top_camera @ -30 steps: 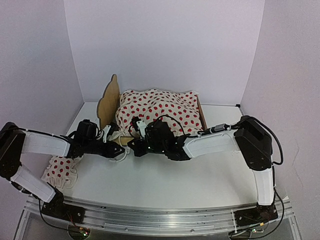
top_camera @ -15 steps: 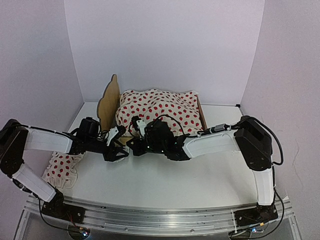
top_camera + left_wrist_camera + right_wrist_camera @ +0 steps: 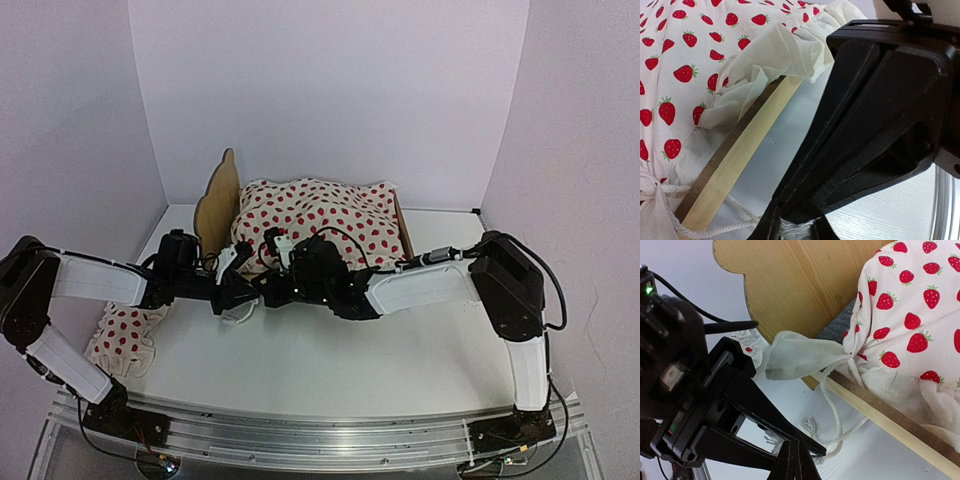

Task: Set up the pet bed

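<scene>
The pet bed (image 3: 213,208) stands at the back, its scalloped headboard (image 3: 790,285) on the left. A strawberry-print ruffled cloth (image 3: 320,218) covers it, and a strip of grey mattress pad (image 3: 837,327) shows under the cloth. A white cord (image 3: 832,410) hangs from the cloth's corner over the wooden side rail (image 3: 740,155). My right gripper (image 3: 799,462) is shut on this cord by its frayed ends. My left gripper (image 3: 238,290) is nearly shut and still closing, its fingers (image 3: 765,415) beside the right fingertips. In the left wrist view, white cord lies between my left gripper's (image 3: 795,231) own fingers.
A small strawberry-print pillow (image 3: 125,338) lies on the table at the left, under the left arm. The right gripper's black body (image 3: 880,100) fills the right of the left wrist view. White walls close in the back and both sides.
My left gripper has moved right, up to the right gripper's fingertips at the bed's front left corner. The right gripper has shifted only slightly. The cloth and bed have not moved.
</scene>
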`<state>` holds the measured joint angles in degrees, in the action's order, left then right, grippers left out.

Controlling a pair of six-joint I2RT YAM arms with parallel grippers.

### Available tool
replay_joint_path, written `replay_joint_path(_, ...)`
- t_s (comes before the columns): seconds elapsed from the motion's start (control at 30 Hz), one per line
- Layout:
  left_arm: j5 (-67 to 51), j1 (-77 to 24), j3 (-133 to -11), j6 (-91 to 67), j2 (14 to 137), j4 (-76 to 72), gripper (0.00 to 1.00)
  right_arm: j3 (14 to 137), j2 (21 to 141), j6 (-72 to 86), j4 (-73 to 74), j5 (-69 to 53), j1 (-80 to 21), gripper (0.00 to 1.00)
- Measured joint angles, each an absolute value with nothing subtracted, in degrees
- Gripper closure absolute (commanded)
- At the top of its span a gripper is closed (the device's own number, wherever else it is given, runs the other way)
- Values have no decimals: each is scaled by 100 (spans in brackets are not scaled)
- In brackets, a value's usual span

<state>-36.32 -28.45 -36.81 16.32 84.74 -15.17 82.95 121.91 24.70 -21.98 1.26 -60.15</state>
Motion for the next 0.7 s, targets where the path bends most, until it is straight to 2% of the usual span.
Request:
replay_joint_path(0.03, -3632, -2845, -3683, 1615, 8481, -1531, 99, 8296, 12191, 2482, -2217, 130, -6014, 100)
replay_joint_path(0.17, -3638, -2845, -3708, 1501, 8484, -1539, 100, 8296, 12191, 2515, -2291, 149, -6005, 100)
replay_joint_path(0.3, -3576, -2841, -3785, 1263, 8483, -1418, 100, 8282, 12160, 2479, -2312, 151, -5958, 66)
replay_joint_path(0.37, -3533, -2819, -3871, 1053, 8480, -1250, 100, 8185, 12075, 2332, -2338, 139, -5896, 60)
replay_joint_path(0.4, -3519, -2805, -3913, 914, 8469, -1183, 100, 8106, 12018, 2243, -2349, 124, -5867, 61)
replay_joint_path(0.5, -3482, -2754, -3942, 476, 8363, -1066, 100, 7967, 11922, 1863, -2397, -58, -5752, 77)
replay_joint_path(0.57, -3479, -2724, -3942, 119, 8302, -1016, 100, 7956, 11925, 1655, -2479, -379, -5655, 79)
replay_joint_path(0.7, -3485, -2680, -3942, -447, 8245, -959, 100, 7955, 12013, 1441, -2828, -922, -5519, 75)
